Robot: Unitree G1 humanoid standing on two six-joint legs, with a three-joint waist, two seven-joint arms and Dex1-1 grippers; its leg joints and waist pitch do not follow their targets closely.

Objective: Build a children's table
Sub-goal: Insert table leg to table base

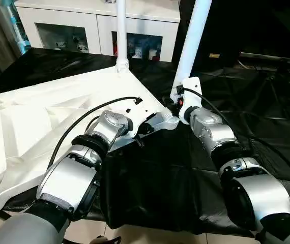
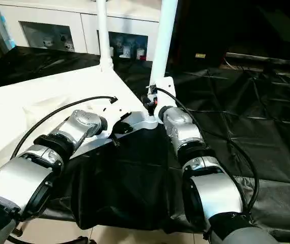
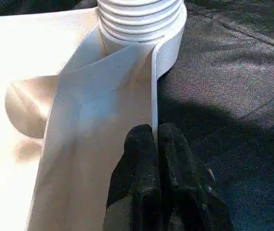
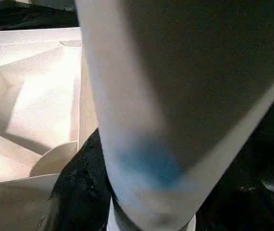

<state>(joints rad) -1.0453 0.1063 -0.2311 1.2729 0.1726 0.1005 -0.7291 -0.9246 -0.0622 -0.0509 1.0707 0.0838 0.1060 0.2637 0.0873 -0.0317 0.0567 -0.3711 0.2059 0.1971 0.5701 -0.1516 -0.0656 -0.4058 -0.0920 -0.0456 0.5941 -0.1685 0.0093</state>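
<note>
Item: children's table [image 1: 58, 109], white, lying underside-up on the black-draped tabletop [image 1: 267, 101]. One leg [image 1: 121, 30] stands fitted at the far corner.

Left gripper [image 3: 154, 139]: fingers closed, pinching the thin rim beside the near corner socket [image 3: 142, 19].

Right gripper [image 1: 178, 104]: fingers closed around a second leg [image 1: 193, 35], held slightly tilted over that socket.

Handling advice: steady the rim, bring the leg upright, seat it squarely, then turn.

Markings: none legible.

the white plastic tabletop [image 1: 58, 117] lies upside down on the black cloth, ribbed underside up. 2 white tubular legs [image 1: 122, 30] stand in its corner sockets, the nearer leg [image 1: 192, 40] tilted.
</note>
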